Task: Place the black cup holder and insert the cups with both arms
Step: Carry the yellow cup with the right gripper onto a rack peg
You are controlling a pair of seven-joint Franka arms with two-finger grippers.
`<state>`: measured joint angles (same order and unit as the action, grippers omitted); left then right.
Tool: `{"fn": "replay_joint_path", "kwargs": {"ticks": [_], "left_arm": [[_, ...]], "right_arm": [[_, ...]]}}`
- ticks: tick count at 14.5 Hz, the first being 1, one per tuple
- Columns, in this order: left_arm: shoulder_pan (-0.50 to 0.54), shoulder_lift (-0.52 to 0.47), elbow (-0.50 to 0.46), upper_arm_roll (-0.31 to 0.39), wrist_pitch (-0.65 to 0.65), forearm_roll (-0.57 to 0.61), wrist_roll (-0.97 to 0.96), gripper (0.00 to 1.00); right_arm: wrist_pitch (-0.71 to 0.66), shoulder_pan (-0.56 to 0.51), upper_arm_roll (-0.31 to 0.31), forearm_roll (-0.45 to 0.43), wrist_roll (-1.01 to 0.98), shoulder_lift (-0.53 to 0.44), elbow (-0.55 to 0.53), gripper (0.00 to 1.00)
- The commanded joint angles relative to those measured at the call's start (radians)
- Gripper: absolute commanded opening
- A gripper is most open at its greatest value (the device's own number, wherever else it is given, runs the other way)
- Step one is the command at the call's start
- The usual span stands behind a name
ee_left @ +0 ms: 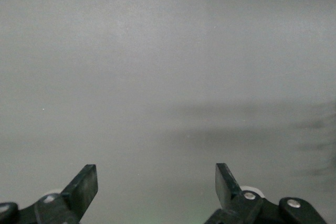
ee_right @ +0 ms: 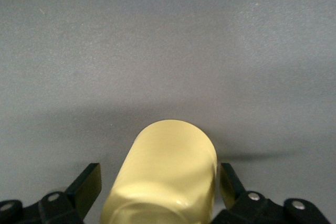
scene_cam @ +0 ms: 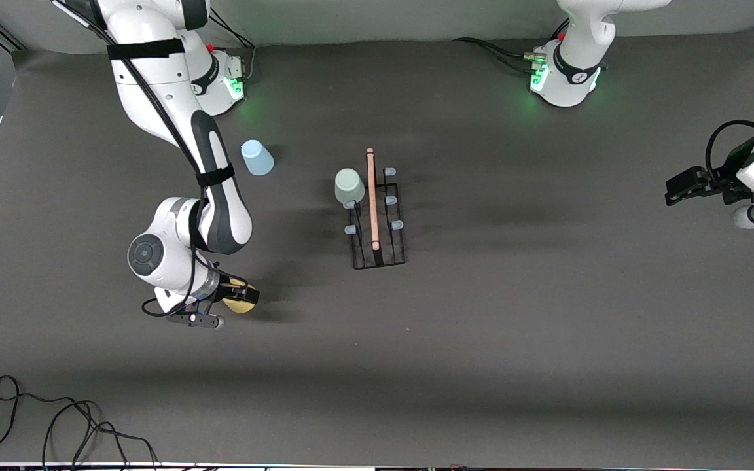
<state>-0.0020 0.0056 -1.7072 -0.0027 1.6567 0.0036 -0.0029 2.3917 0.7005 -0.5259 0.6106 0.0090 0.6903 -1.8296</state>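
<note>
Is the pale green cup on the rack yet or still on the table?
On the rack: the pale green cup sits upturned over a prong of the black cup holder, beside its wooden handle.

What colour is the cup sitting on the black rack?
Pale green. The cup sits upside down on a prong of the black rack; the front view shows it best.

Grey table [scene_cam: 547,314]: black cup holder [scene_cam: 378,226], blue cup [scene_cam: 256,157].

The right hand [scene_cam: 236,297] sits at the yellow cup [scene_cam: 242,305] on the worktop [scene_cam: 514,340]; a green cup [scene_cam: 349,186] rides the black cup holder [scene_cam: 377,219], the blue cup [scene_cam: 256,157] stands apart, and the left hand [scene_cam: 675,191] waits
</note>
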Motion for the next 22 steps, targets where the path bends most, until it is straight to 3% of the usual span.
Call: {"fn": "replay_joint_path", "kwargs": {"ticks": [1, 2, 3, 6, 9, 11, 14, 18, 22], "left_arm": [[-0.01, -0.003, -0.002, 0.007, -0.008, 0.002, 0.001, 1.0], [-0.01, -0.003, -0.002, 0.007, -0.008, 0.002, 0.001, 1.0], [-0.01, -0.003, -0.002, 0.007, -0.008, 0.002, 0.001, 1.0], [-0.01, -0.003, -0.002, 0.007, -0.012, 0.002, 0.001, 1.0], [-0.01, -0.001, -0.003, 0.007, -0.014, 0.002, 0.001, 1.0], [-0.01, -0.001, -0.003, 0.007, -0.017, 0.002, 0.001, 1.0], [-0.01, -0.001, -0.003, 0.007, -0.017, 0.002, 0.001, 1.0], [-0.01, 0.004, -0.003, 0.007, -0.011, 0.002, 0.001, 1.0], [-0.009, 0.005, -0.003, 0.007, -0.009, 0.002, 0.004, 1.0]], "right_arm": [[-0.011, 0.005, -0.006, 0.034, -0.032, 0.012, 0.016, 0.57], [-0.012, 0.005, -0.006, 0.032, -0.032, 0.011, 0.016, 0.24], [-0.012, 0.007, -0.006, 0.032, -0.032, 0.006, 0.016, 0.0], [-0.043, 0.024, -0.016, 0.032, -0.012, -0.047, 0.013, 0.0], [-0.193, 0.03, -0.048, -0.012, 0.07, -0.159, 0.023, 0.0], [-0.248, 0.045, -0.045, -0.113, 0.19, -0.242, 0.027, 0.0], [-0.279, 0.161, -0.046, -0.135, 0.443, -0.31, 0.027, 0.0], [-0.269, 0.319, -0.046, -0.14, 0.763, -0.302, 0.078, 0.0], [-0.241, 0.436, -0.045, -0.235, 0.932, -0.279, 0.072, 0.0]]}}
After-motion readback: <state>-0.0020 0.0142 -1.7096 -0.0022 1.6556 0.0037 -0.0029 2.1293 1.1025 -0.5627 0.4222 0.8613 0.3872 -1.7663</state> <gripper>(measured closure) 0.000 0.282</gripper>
